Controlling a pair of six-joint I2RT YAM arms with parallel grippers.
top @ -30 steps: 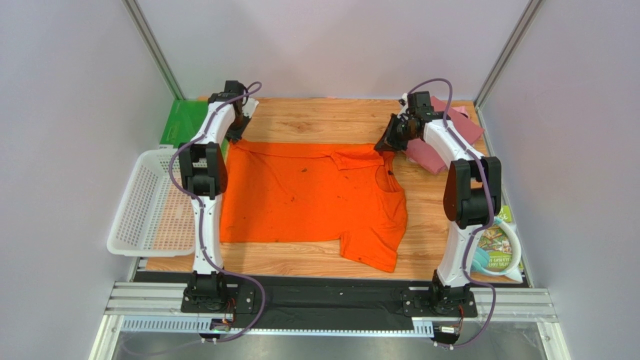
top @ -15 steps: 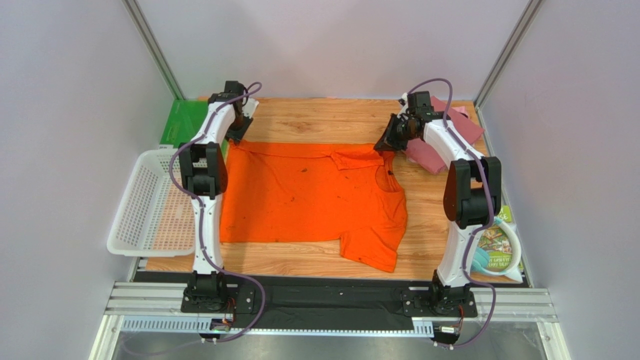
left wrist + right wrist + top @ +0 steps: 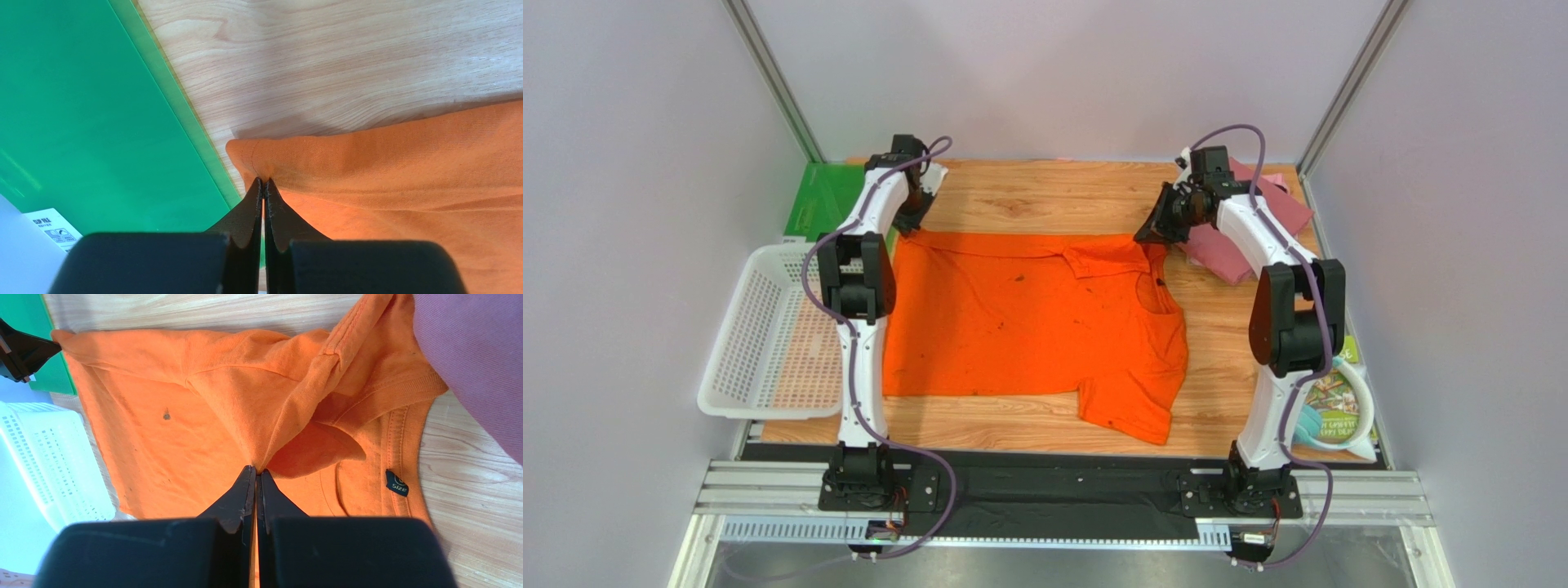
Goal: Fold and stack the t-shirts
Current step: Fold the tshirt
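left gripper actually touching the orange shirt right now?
Touching. The left wrist view shows the left gripper with its shut tips pinching the orange t-shirt at its corner, the cloth puckered there, beside the green sheet.

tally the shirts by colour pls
orange t-shirt: 1
maroon-red folded t-shirt: 1
pink folded t-shirt: 1
total: 3
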